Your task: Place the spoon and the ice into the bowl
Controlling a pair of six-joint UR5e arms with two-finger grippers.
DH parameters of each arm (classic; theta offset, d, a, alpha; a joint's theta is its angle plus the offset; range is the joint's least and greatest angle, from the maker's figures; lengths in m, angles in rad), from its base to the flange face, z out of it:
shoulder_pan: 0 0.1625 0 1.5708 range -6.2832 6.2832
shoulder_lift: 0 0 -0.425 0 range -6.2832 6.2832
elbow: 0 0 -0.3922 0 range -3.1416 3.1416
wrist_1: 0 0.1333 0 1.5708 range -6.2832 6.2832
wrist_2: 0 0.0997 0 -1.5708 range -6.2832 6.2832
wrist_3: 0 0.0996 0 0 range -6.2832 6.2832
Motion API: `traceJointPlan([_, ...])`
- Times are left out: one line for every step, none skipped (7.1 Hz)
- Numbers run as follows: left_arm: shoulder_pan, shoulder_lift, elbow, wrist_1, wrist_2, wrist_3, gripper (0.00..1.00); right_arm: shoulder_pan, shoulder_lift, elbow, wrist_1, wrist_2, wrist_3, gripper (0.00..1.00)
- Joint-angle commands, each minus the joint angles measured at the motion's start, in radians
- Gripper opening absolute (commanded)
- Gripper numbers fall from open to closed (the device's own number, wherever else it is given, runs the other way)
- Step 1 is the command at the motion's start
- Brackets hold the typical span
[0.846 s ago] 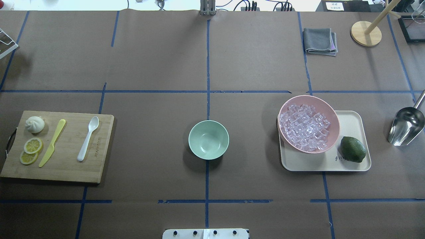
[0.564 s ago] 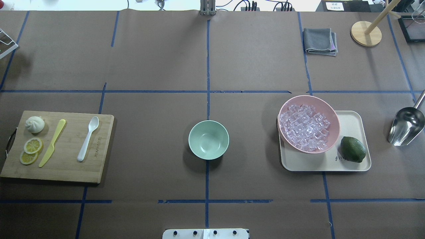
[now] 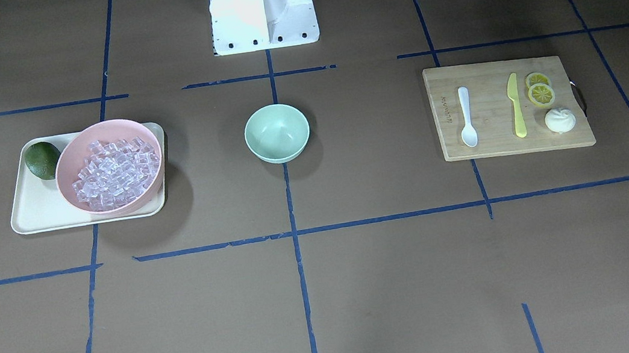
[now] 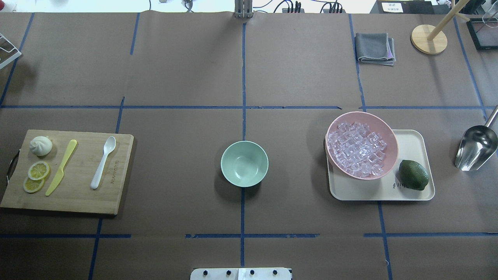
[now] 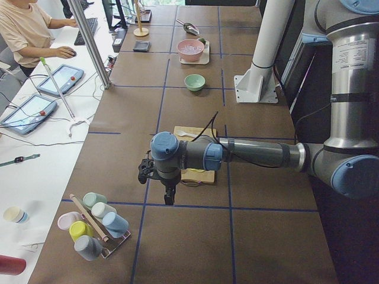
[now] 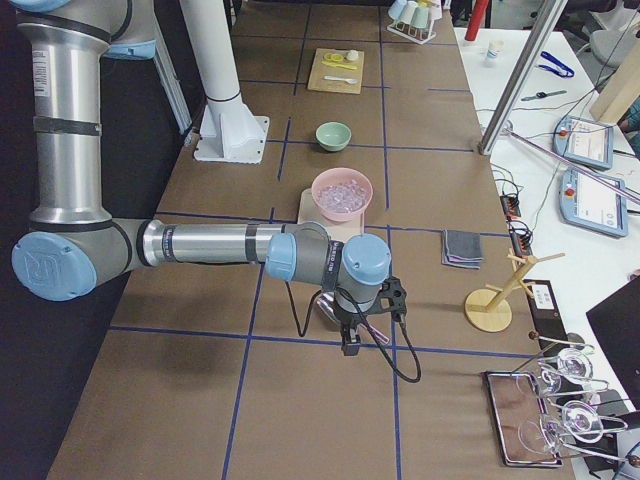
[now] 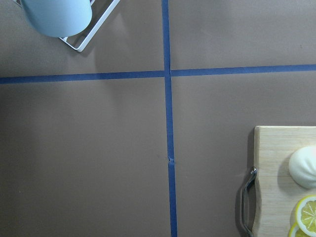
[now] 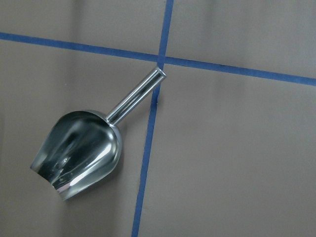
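— Jaws first: how do they stand?
— I cannot tell for either pair. Both show only small, in the side views. The left jaws point down from the left arm (image 5: 254, 152), above the tabletop (image 4: 175, 77), just past the left end of a wooden cutting board (image 4: 78, 194). The right jaws point down from the right arm (image 6: 200, 243) at the far right, above a metal scoop (image 4: 476, 147) that lies on its side. Neither pair holds anything that I can see.

— Where is the spoon?
— The white spoon (image 4: 103, 162) lies flat on the right part of the board, head toward the far side, handle toward the near side. To its left on the board lie a yellow knife (image 4: 61, 167), two lemon slices (image 4: 39, 170) and a small white bun (image 4: 41, 146).

— And the bowl?
— The mint-green bowl (image 4: 244, 163) stands upright at the middle of the tabletop, on a blue tape line, well apart from the board and from the ice. Spoon and ice are both outside it.

— Where is the ice?
— The ice (image 4: 357, 148) is a heap of clear cubes in a larger pink bowl (image 4: 391, 132) on the right. That bowl sits on the left part of a cream tray (image 4: 412, 140), overhanging the tray's far left corner. A dark green avocado (image 4: 413, 175) rests on the tray's near right corner, just beside the pink bowl.

— Anything else?
— A folded grey cloth (image 4: 374, 47) lies at the far right.
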Motion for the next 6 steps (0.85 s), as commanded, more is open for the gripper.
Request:
traceJointPlan([-0.001, 0.043, -0.019, -0.022, -0.001, -0.003, 1.0, -0.027, 0.001, 0.001, 0.001, 0.001, 0.002, 1.0])
traceJointPlan([0.001, 0.043, -0.022, -0.026, -0.001, -0.002, 1.0, -0.032, 0.004, 0.002, 0.002, 0.001, 0.003, 1.0])
traceJointPlan([0.001, 0.041, -0.023, -0.027, -0.003, -0.003, 1.0, -0.04, 0.006, 0.002, 0.016, 0.001, 0.006, 1.0])
traceJointPlan([0.001, 0.041, -0.022, -0.027, -0.006, -0.005, 1.0, -0.04, 0.006, 0.002, 0.022, 0.002, 0.008, 1.0])
traceJointPlan([0.002, 0.041, -0.019, -0.027, -0.009, -0.005, 1.0, -0.041, 0.007, 0.002, 0.022, 0.005, 0.008, 1.0])
traceJointPlan([0.004, 0.041, -0.017, -0.024, -0.012, -0.008, 1.0, -0.041, 0.01, 0.004, 0.022, 0.007, 0.006, 1.0])
